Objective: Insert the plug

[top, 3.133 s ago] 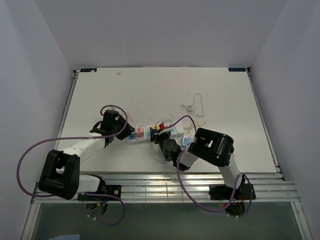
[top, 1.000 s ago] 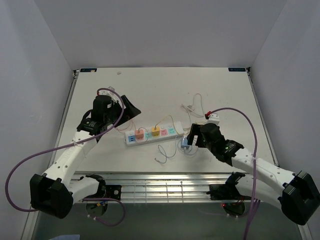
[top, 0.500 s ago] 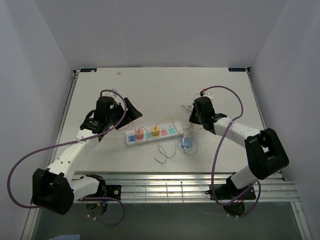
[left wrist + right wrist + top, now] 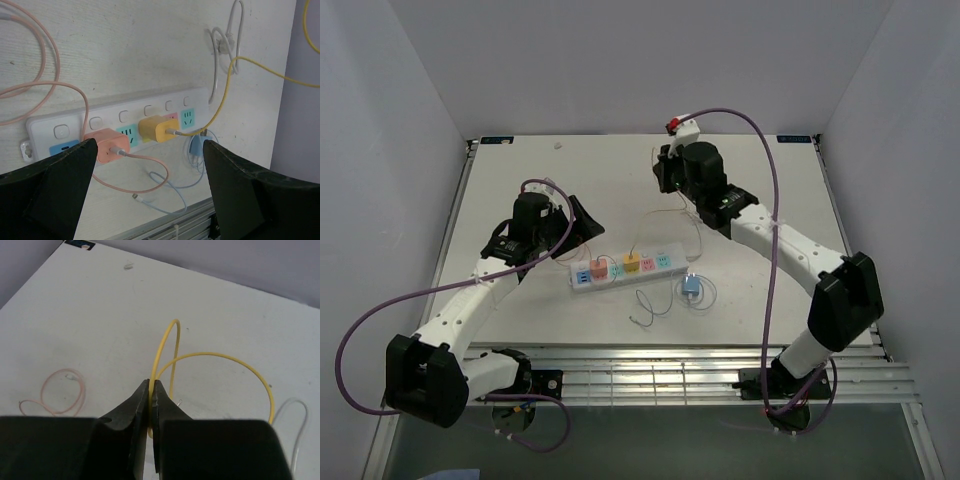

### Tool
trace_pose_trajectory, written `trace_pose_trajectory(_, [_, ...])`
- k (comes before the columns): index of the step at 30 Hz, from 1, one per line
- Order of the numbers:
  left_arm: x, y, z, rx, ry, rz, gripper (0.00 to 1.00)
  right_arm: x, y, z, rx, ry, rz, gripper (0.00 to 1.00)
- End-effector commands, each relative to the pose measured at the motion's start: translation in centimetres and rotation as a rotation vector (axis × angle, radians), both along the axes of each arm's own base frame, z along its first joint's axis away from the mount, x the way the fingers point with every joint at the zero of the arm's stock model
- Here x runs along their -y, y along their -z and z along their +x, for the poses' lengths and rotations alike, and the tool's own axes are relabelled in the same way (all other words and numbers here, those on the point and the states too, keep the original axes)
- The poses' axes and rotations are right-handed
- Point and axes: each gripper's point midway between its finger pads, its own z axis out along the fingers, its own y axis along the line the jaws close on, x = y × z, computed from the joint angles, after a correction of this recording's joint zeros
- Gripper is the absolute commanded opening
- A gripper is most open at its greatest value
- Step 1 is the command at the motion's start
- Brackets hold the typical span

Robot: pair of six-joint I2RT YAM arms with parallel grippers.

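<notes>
Yellow thin cable point(image 4: 215, 354) is being pinched between the pressed-together black fingers of the right gripper point(image 4: 151, 382) above the white table point(image 4: 620, 180). Its square yellow plug point(image 4: 155, 129) is sitting in the long white plastic power strip point(image 4: 107, 112). The left gripper point(image 4: 150, 144) is hovering near the strip, jaws spread wide. A small blue plug point(image 4: 691, 287) is lying on the table just beside the strip.

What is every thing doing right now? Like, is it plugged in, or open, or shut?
left gripper: jaws open, holding nothing
right gripper: jaws shut
yellow cable: pinched in the right gripper
yellow plug: plugged into the power strip
pink plug: plugged into the power strip
blue plug: unplugged, lying on the table
white cable: loose on the table
</notes>
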Motion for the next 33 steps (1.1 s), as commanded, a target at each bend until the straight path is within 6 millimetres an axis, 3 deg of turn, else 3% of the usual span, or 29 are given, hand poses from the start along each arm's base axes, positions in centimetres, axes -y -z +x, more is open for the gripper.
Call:
trace_pose_trajectory(1, [0.1, -0.8, 0.3, 0.034, -0.006, -0.007, 0.98, -5.4, 2.4, 1.7, 0.008, -0.240, -0.092, 0.08])
trace_pose_trajectory(3, [0.0, -0.9, 0.2, 0.035, -0.011, -0.009, 0.98, -6.5, 5.0, 1.7, -0.102, -0.291, -0.134, 0.15])
trace_pose_trajectory(4, [0.0, -0.8, 0.1, 0.032, -0.011, -0.008, 0.98, -6.8, 7.7, 2.3, -0.176, -0.277, -0.159, 0.19])
trace_pose_trajectory(5, [-0.1, -0.8, 0.1, 0.031, -0.012, -0.007, 0.98, -6.6, 7.3, 3.3, -0.202, -0.208, -0.144, 0.35])
trace_pose_trajectory(6, [-0.1, -0.8, 0.0, 0.030, -0.011, -0.006, 0.98, -5.6, 9.1, 2.9, -0.279, -0.157, -0.183, 0.46])
trace_pose_trajectory(8, [-0.2, -0.8, -0.1, 0.028, -0.013, -0.005, 0.98, -4.4, 10.6, 2.7, -0.325, -0.095, -0.205, 0.69])
trace_pose_trajectory(11, [-0.2, -0.7, -0.1, 0.028, -0.018, -0.006, 0.98, -3.6, 9.3, 1.8, -0.317, -0.073, -0.171, 0.79])
trace_pose_trajectory(12, [-0.1, -0.8, -0.2, 0.029, -0.013, -0.011, 0.98, -3.2, 9.8, 1.2, -0.331, -0.068, -0.169, 0.82])
trace_pose_trajectory(14, [0.0, -0.6, -0.1, 0.024, -0.011, -0.015, 0.98, -2.6, 7.3, 0.4, -0.292, -0.064, -0.133, 0.90])
trace_pose_trajectory(16, [0.0, -0.4, -0.1, 0.018, -0.012, -0.016, 0.98, -1.8, 6.7, -0.5, -0.290, -0.061, -0.122, 0.94])
trace_pose_trajectory(17, [0.0, -0.5, -0.1, 0.016, -0.014, -0.018, 0.98, -1.3, 4.9, -1.3, -0.260, -0.063, -0.099, 0.96])
trace_pose_trajectory(18, [0.0, -0.4, -0.2, 0.015, -0.014, -0.021, 0.98, -0.9, 4.3, -1.8, -0.250, -0.059, -0.088, 0.99])
trace_pose_trajectory(21, [0.2, -0.6, -0.3, 0.018, -0.011, -0.038, 0.98, 1.9, 4.2, -4.3, -0.247, -0.002, -0.051, 0.90])
trace_pose_trajectory(22, [0.3, -0.6, -0.3, 0.022, -0.008, -0.044, 0.98, 3.4, 5.2, -6.1, -0.265, 0.017, -0.051, 0.90])
trace_pose_trajectory(24, [0.7, -0.5, -0.4, 0.017, 0.004, -0.059, 0.98, 5.4, 6.8, -7.7, -0.302, 0.081, -0.030, 0.90])
trace_pose_trajectory(25, [0.8, -0.4, -0.5, 0.014, 0.011, -0.062, 0.98, 7.0, 8.6, -9.7, -0.337, 0.106, -0.023, 0.90])
trace_pose_trajectory(27, [1.1, -0.2, -0.8, 0.008, 0.024, -0.066, 0.98, 8.8, 10.6, -11.4, -0.365, 0.149, -0.023, 0.90])
trace_pose_trajectory(28, [1.2, -0.4, -0.9, 0.014, 0.027, -0.068, 0.98, 9.6, 10.5, -12.4, -0.359, 0.159, 0.001, 0.90])
trace_pose_trajectory(29, [1.3, -0.4, -1.0, 0.017, 0.032, -0.069, 0.98, 10.5, 13.0, -13.8, -0.404, 0.167, -0.019, 0.90])
trace_pose_trajectory(31, [1.7, -0.7, -1.2, 0.027, 0.041, -0.068, 0.98, 10.9, 13.8, -15.0, -0.421, 0.156, 0.006, 0.90])
trace_pose_trajectory(32, [2.0, -0.8, -1.4, 0.029, 0.050, -0.069, 0.98, 10.5, 15.2, -16.1, -0.458, 0.111, 0.004, 0.90])
trace_pose_trajectory(33, [2.1, -0.8, -1.3, 0.032, 0.048, -0.069, 0.98, 9.9, 15.3, -16.2, -0.445, 0.072, 0.017, 0.90])
